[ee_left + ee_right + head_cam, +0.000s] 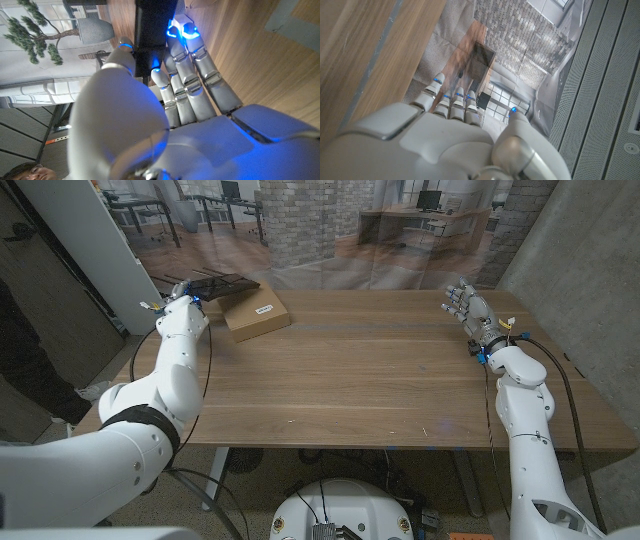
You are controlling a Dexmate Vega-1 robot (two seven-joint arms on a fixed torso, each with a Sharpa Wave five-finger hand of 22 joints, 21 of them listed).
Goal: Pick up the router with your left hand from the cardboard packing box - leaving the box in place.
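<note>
Gripped at its near end by the left hand (183, 308) and lifted toward eleven o'clock, flat black plastic router (222, 283) just above flat brown cardboard packing box (257, 313) left on wooden desk (380, 370); right hand (466, 307) open, idle at two o'clock.

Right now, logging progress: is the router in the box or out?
Out: the left hand holds the router raised above the closed box.

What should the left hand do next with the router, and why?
Probably lift straight up a little. The left hand already has its fingers on the black router, which is held just above the far edge of the cardboard box; a straight lift should leave the box where it is.
</note>
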